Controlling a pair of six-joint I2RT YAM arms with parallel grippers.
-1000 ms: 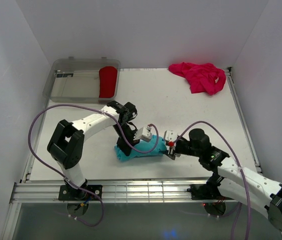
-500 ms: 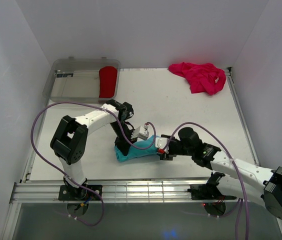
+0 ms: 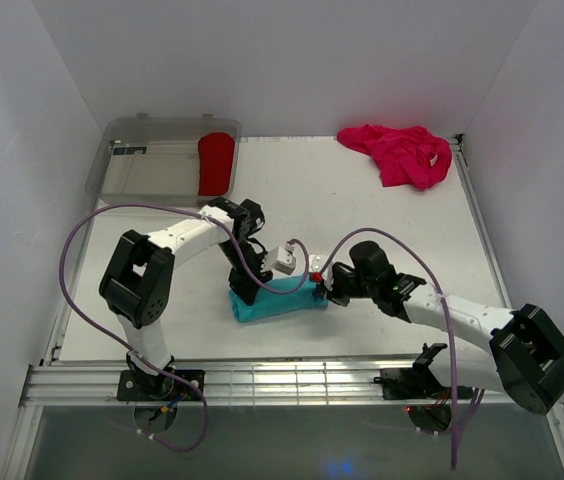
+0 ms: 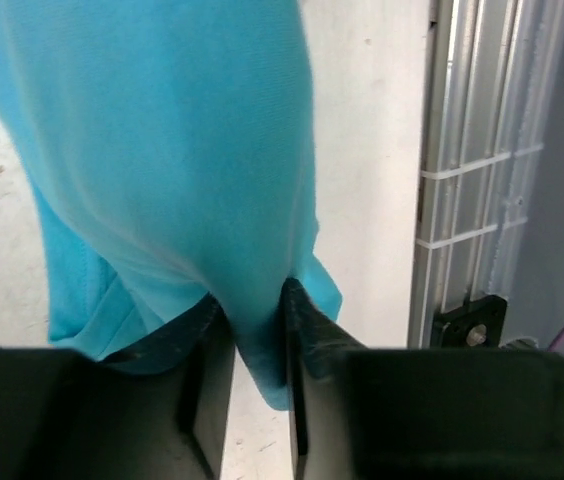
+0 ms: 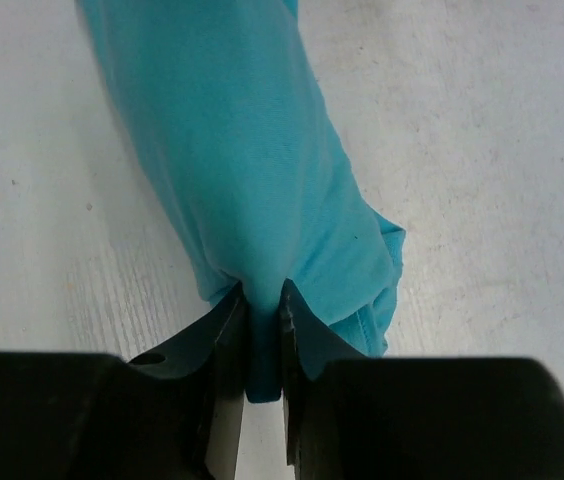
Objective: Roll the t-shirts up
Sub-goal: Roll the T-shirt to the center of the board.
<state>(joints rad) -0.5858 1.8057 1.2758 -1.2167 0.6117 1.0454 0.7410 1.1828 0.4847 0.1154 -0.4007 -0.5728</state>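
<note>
Cloth is pinched in both of my end effectors. My left end effector (image 4: 257,335) is clamped on one end of the turquoise t-shirt (image 4: 182,150). Its two dark fingers (image 4: 307,325) are almost together, with a fold of fabric squeezed between them. My right end effector (image 5: 260,320) is clamped on the opposite end in the same way, and only a thin ridge of cloth shows between its fingers (image 5: 224,335).

The turquoise t-shirt lies as a long, bunched bundle stretched between the two grips. It sits on the white tabletop (image 3: 362,220) toward the near edge, a little left of the middle. I cannot tell how tightly it is rolled. In my left wrist view, the aluminium rail (image 4: 467,200) at the tabletop's edge runs just beside the bundle.

Farther out, the pink t-shirt (image 3: 402,152) sits in a crumpled heap at the far right corner, well apart from my arms. At the far left corner, the red t-shirt (image 3: 216,163) lies as a neat roll inside a clear bin (image 3: 132,170), against the bin's right wall. Purple cables (image 3: 70,262) loop out from my left arm over the tabletop's left side.
</note>
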